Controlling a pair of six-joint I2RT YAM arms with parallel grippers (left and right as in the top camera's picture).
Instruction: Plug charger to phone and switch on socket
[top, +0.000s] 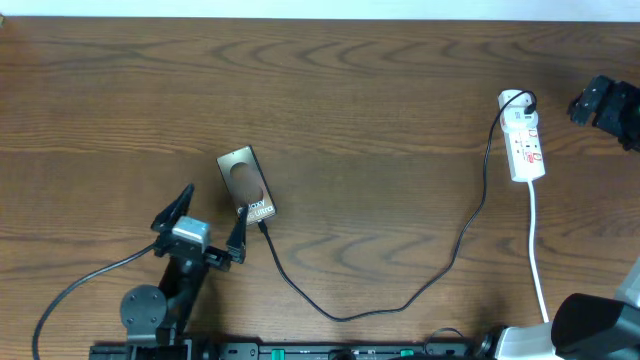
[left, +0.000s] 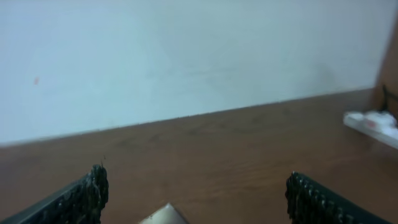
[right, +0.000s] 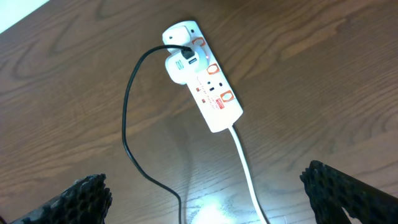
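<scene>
The phone (top: 246, 182) lies flat on the table, left of centre; only its corner (left: 164, 216) shows in the left wrist view. The black charger cable (top: 400, 300) runs from a white adapter on the socket (top: 524, 140) to the phone's near end, where its plug tip (top: 263, 224) meets the phone's edge. My left gripper (top: 207, 226) is open and empty, just near-left of the phone. My right gripper (top: 603, 106) is open and empty, to the right of the socket. In the right wrist view the socket (right: 208, 87) lies ahead of the open fingers (right: 205, 190).
The socket's white cord (top: 540, 270) runs toward the table's near edge beside the right arm base (top: 590, 325). A pale wall (left: 186, 56) stands behind the table's far edge. The left arm's own black wire (top: 80, 285) trails at the near left.
</scene>
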